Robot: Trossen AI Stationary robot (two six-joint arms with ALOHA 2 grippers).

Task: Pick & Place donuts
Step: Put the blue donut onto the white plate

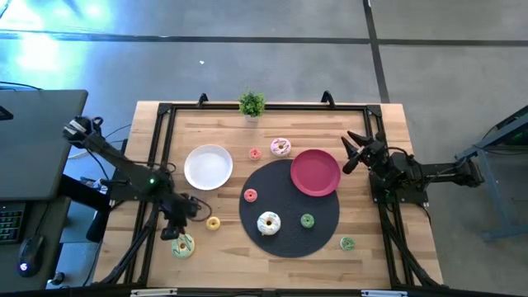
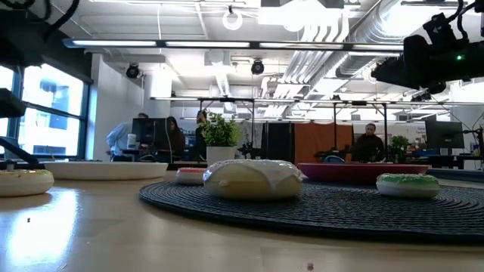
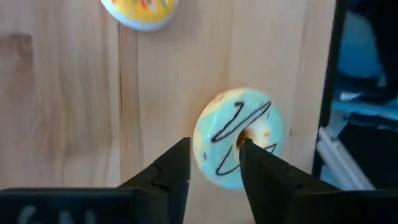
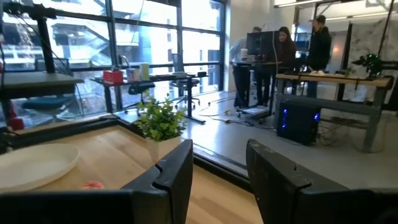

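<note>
While no writing is legible, left end effector (image 3: 214,165) open over green donut (image 3: 239,137) (dark squiggles), right end effector (image 4: 221,171) open.

The wooden bench (image 1: 371,247) carries a round dark mat (image 1: 285,239), a white plate (image 1: 208,167) and a small potted plant (image 1: 252,105) at its far edge. Lying directly on the wood are a yellow donut (image 1: 214,223), a pale green donut (image 1: 182,245), a green donut (image 1: 347,243), a pink-white donut (image 1: 280,148) and a small orange-red donut (image 1: 255,153). The pink-red plate (image 1: 315,172) overlaps the mat's far edge.
</note>
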